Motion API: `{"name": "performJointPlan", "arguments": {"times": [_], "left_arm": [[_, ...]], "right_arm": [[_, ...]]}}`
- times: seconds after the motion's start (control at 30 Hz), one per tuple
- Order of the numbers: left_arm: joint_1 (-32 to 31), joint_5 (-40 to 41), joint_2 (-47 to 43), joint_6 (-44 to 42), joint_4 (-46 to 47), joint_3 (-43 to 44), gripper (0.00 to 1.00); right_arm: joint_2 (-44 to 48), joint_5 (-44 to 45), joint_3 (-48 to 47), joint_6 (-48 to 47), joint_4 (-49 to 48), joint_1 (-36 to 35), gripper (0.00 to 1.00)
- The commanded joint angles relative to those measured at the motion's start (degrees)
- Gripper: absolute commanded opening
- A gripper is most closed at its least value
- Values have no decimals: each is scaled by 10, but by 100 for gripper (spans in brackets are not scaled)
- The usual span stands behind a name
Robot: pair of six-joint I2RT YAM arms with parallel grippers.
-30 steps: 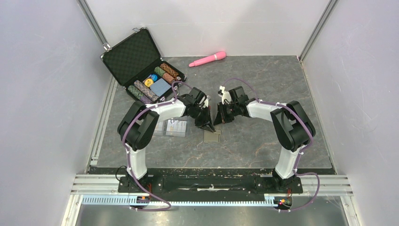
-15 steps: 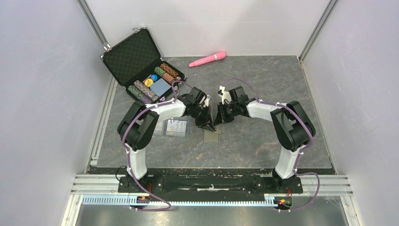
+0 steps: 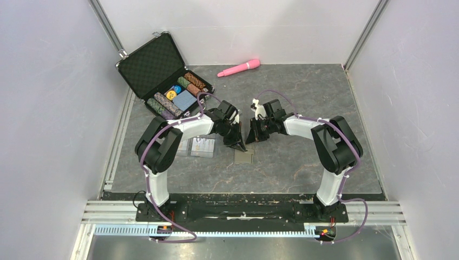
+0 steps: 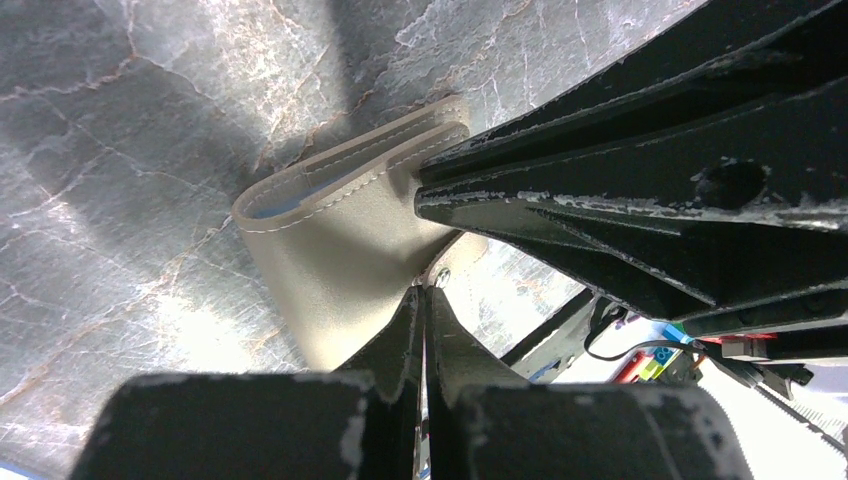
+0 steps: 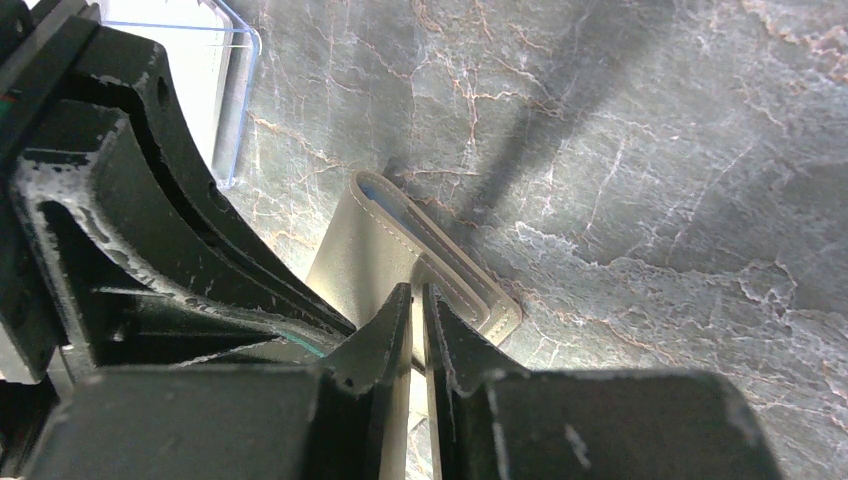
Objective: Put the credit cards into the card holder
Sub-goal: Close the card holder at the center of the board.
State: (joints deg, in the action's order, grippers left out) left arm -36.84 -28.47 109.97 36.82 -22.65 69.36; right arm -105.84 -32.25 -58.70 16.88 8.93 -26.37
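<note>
My two grippers meet over the card holder (image 3: 244, 157), which lies on the table (image 3: 308, 92) midway between my arms. It sits there so that either arm can reach it. In the left wrist view the card holder (image 4: 340, 260) is folded over, with a sliver of light-blue lining showing at the fold, so no slot is open to take a card yet.

My right gripper (image 3: 250, 137) comes in from the right. In its own view my right gripper (image 5: 416, 296) is nearly closed, with a thin strip of tan leather caught between the fingers. I judge it is pinching one flap of the card holder (image 5: 372, 250) to pin it or lift it.

My left gripper (image 3: 236, 142) comes in from the other side. In its own view my left gripper (image 4: 424, 296) is pressed fully together at the edge of the card holder, just beside the small metal snap (image 4: 441, 272). I cannot tell whether any leather is caught between these fingers. I take the two opposed grips as an attempt to pull the flaps apart and expose the slots.

The credit cards (image 3: 202, 146) wait just to the left of the card holder, near my left arm, in what looks like a clear plastic tray (image 5: 240, 95). None of them is picked up or slotted, so the task is at its opening step.
</note>
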Motion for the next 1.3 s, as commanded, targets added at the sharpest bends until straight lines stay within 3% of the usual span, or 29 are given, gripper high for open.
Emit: {"name": "performJointPlan", "arguments": {"times": [0.0,1.1,1.27], "left_arm": [[-2,24,-28,-23,-6,13,2],[-1,54,-3,-39,-24,25,2],[-1,59,1,-42,-27,24,2]], "right_arm": [[-15,14,10,-20,41,-2,11],[12,-5,14,-25,25,-2,13],[46,-32,32,-24,3,-2,5]]}}
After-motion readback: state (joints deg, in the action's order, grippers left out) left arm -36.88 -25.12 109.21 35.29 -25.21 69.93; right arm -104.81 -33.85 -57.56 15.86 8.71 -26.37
